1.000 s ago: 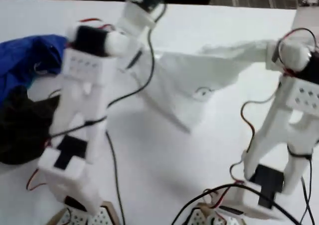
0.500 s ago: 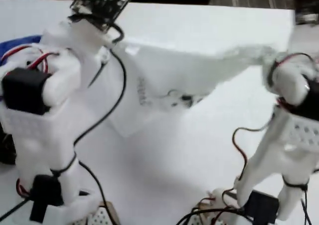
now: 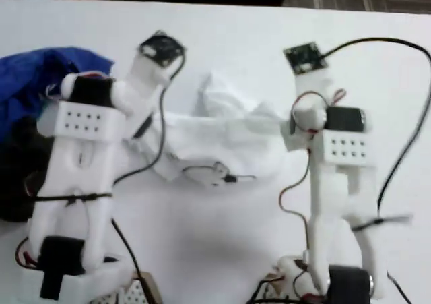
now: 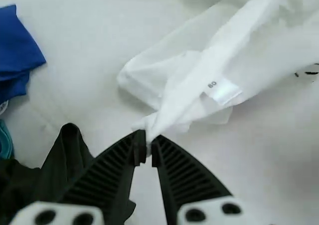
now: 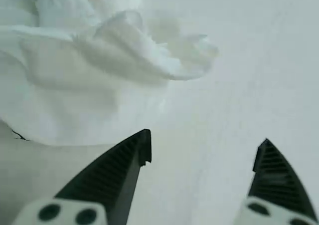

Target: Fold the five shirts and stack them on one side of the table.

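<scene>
Smooth table [image 3: 222, 243]: left fingers [image 4: 119, 160] pinch a crumpled white shirt [image 4: 199, 75]; right fingers [image 5: 119, 167] gape empty.

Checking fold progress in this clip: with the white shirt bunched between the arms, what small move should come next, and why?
Probably the right pincer should ease onto the nearest edge of the white shirt and close. It is open over bare table beside the cloth, while the left pincer pinches a corner; a second grip would let the crumpled shirt be spread.

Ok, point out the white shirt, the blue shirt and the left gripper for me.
white shirt [image 3: 229, 141], high view, bunched middle.
blue shirt [image 3: 30, 80], high view, crumpled top.
left gripper [image 4: 148, 147], left wrist view, between the fingertips.
</scene>
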`<act>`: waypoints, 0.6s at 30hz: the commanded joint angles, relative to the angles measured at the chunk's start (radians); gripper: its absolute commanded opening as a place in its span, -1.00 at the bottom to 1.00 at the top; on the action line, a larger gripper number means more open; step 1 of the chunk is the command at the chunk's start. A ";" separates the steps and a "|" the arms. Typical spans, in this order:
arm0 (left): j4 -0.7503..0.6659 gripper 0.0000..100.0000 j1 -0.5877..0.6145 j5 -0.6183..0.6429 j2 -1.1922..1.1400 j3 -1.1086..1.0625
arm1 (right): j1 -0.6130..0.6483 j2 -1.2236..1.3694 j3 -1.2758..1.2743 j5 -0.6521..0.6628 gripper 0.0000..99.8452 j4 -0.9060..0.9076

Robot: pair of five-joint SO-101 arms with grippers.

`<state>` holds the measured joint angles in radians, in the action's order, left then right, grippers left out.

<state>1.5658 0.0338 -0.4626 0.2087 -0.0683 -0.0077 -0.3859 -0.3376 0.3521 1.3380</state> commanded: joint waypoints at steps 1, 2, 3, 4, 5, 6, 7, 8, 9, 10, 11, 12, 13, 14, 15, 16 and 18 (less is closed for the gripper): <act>-0.014 -0.95 0.110 -0.089 0.037 -0.012 | -0.081 -0.127 0.066 0.014 -0.31 -0.025; -0.012 -0.95 0.146 -0.109 0.037 -0.012 | -0.091 -0.131 0.068 0.034 -0.31 -0.042; -0.012 -0.95 0.180 -0.126 0.037 -0.012 | -0.096 -0.127 0.068 0.054 -0.31 -0.061; -0.012 -0.95 0.207 -0.140 0.037 -0.012 | -0.097 -0.116 0.068 0.063 -0.31 -0.093; -0.012 -0.95 0.235 -0.153 0.037 -0.012 | -0.097 -0.094 0.068 0.064 -0.31 -0.128; -0.012 -0.95 0.258 -0.167 0.037 -0.012 | -0.097 -0.064 0.071 0.064 -0.31 -0.170; -0.011 -0.95 0.276 -0.181 0.037 -0.013 | -0.096 -0.022 0.075 0.064 -0.31 -0.209; -0.002 -0.95 0.288 -0.195 0.035 -0.019 | -0.088 0.030 0.080 0.061 -0.31 -0.254; 0.003 -0.95 0.296 -0.212 0.034 -0.031 | -0.071 0.093 0.097 0.044 -0.33 -0.285; 0.008 -0.95 0.299 -0.227 0.034 -0.051 | -0.051 0.165 0.126 0.020 -0.36 -0.289; 0.008 -0.95 0.299 -0.238 0.034 -0.076 | -0.024 0.237 0.172 -0.003 -0.40 -0.283; 0.003 -0.95 0.298 -0.245 0.034 -0.101 | 0.012 0.311 0.227 -0.018 -0.44 -0.260; 0.000 -0.95 0.298 -0.247 0.032 -0.128 | 0.048 0.381 0.295 -0.031 -0.48 -0.231; 0.000 -0.95 0.296 -0.249 0.031 -0.153 | 0.088 0.449 0.365 -0.037 -0.51 -0.196; 0.000 -0.95 0.296 -0.249 0.031 -0.176 | 0.128 0.507 0.440 -0.040 -0.51 -0.162; 0.000 -0.95 0.296 -0.249 0.031 -0.200 | 0.162 0.565 0.517 -0.040 -0.51 -0.130; 0.000 -0.95 0.296 -0.249 0.035 -0.249 | 0.216 0.674 0.677 -0.040 -0.51 -0.071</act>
<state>1.5627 0.3191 -0.7035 0.2087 -0.2785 0.1289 0.1542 0.0890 0.3214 1.1999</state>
